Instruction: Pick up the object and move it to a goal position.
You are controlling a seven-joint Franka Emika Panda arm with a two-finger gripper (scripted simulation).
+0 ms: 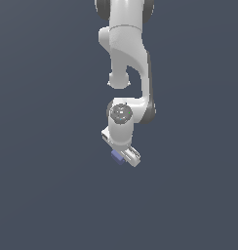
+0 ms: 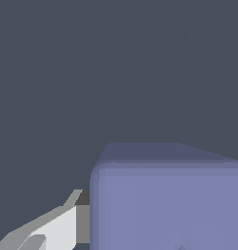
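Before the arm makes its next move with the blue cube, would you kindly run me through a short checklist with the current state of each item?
1. Cube sits at the pincer: ok; in the exterior view it shows just at the white fingertips.
2. A finger lies against the cube's side: ok in the wrist view; the opposite finger is out of frame, cannot tell.
3. Grip firm enough to carry: cannot tell; only a small part of the cube shows in the exterior view.
4. Cube lifted off the surface: cannot tell; the plain grey background gives no height cue.
5. Goal position located: not ok; no marker is visible in either view.
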